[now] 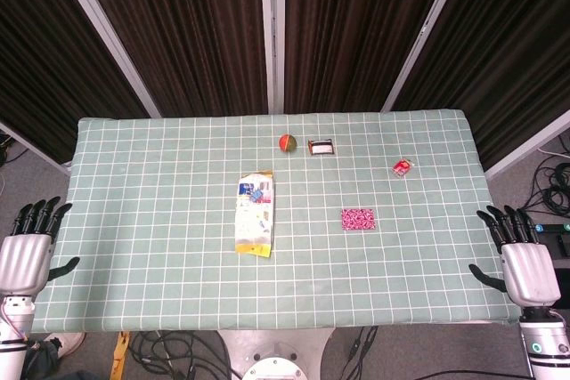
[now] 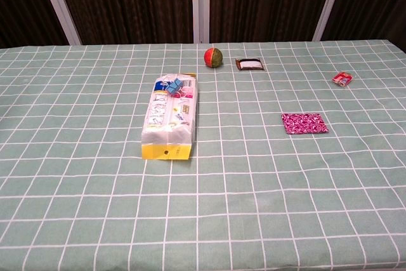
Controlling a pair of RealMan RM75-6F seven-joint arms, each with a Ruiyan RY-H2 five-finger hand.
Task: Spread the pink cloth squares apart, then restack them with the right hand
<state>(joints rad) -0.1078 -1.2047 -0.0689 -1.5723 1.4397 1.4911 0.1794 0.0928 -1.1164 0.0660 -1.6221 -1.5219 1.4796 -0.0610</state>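
Both hands wait at the table's near corners, fingers apart and holding nothing: the left hand [image 1: 27, 251] and the right hand [image 1: 525, 264]. Pink cloth squares [image 2: 304, 122] lie in one neat stack, forward and inward of the right hand, probably within its reach. Beyond the stack sits a small red packet [image 2: 342, 79].
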